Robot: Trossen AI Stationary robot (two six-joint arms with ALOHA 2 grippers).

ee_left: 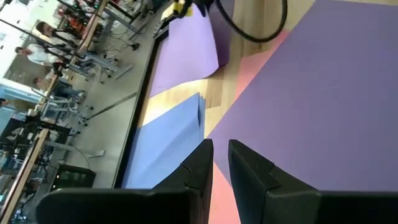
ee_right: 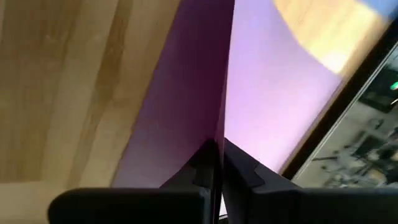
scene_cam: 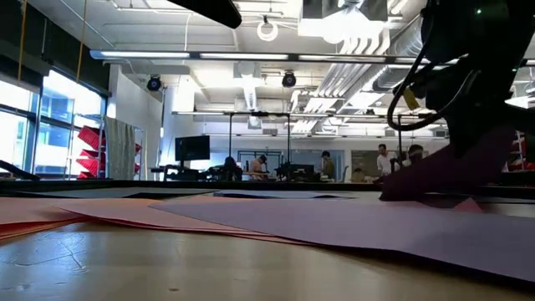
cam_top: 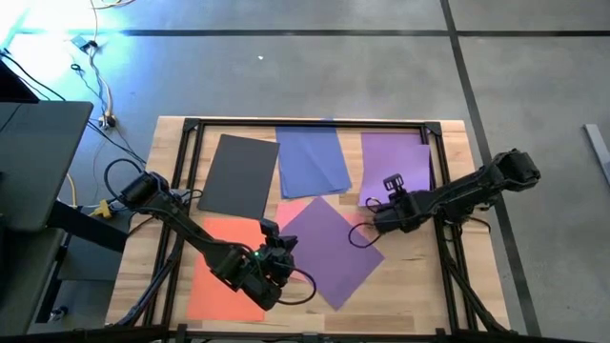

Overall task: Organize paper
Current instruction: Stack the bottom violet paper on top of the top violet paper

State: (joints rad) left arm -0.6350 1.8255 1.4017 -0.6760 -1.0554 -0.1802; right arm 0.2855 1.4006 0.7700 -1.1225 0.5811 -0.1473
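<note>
Several coloured sheets lie flat on the wooden table: dark grey (cam_top: 238, 176), blue (cam_top: 313, 160), orange (cam_top: 227, 272), and a darker purple one (cam_top: 329, 252) turned cornerwise over a pink sheet (cam_top: 355, 225). A lighter purple sheet (cam_top: 396, 162) lies at the far right. My right gripper (cam_top: 377, 217) is shut on this sheet at its near left part. My left gripper (cam_top: 282, 246) hovers over the darker purple sheet's left corner (ee_left: 298, 93). Its fingers (ee_left: 221, 149) stand a narrow gap apart with nothing between them. My right gripper pinches the lighter purple sheet (ee_right: 214, 118) between its two shut fingers, slanting down from the table's right. The sheet rises in a ridge to the fingertips (ee_right: 221, 146). That part (scene_cam: 443, 171) is raised off the table and the rest lies flat. Whether it holds one layer or a fold does not show.
A black metal frame (cam_top: 191, 133) runs around the work area on the wooden table (cam_top: 448, 276). Cables trail from both arms (cam_top: 362, 238). Bare wood shows at the near right. People stand in the room beyond the table (scene_cam: 384, 159).
</note>
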